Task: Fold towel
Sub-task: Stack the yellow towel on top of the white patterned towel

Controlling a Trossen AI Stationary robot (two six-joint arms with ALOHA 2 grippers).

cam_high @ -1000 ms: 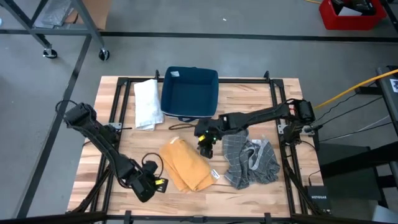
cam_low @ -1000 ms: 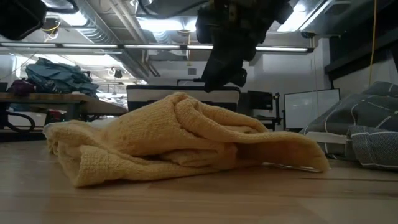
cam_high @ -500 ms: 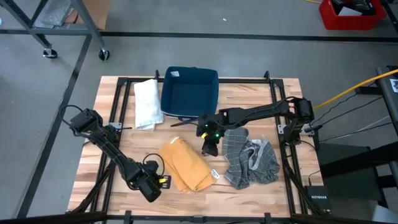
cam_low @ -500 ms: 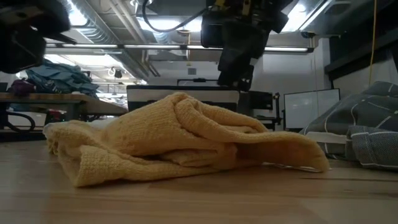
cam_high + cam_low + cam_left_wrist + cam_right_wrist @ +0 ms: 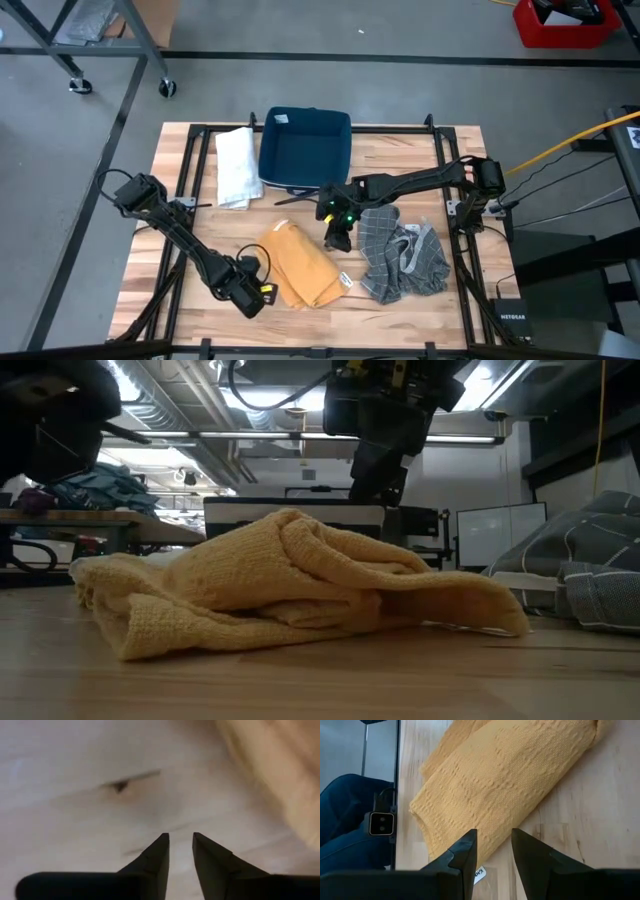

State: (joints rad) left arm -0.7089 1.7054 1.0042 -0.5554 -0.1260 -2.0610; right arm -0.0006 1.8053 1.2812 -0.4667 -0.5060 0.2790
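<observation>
overhead, table-level, two wrists, sharing towel (image 5: pixel 298 263)

The yellow towel (image 5: pixel 298 263) is a chunky, nubby knit cloth, matt and rough. The grey towel (image 5: pixel 405 260) is thinner woven cloth with a check. The white towel (image 5: pixel 236 165) is soft cloth. The table (image 5: pixel 455 170) is pale, smooth butcher-block wood. The bin (image 5: pixel 304 150) is matt blue plastic.

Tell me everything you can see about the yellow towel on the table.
The yellow towel is a mustard, knobbly woven cloth, loosely folded into a rumpled oblong lying diagonally on the wooden table, near the front middle. From table height it humps up in soft overlapping layers. A small white tag shows at its corner nearest the grey checked cloth. The left gripper sits at its front-left edge; the right gripper hovers just beside it. Neither holds it.
</observation>
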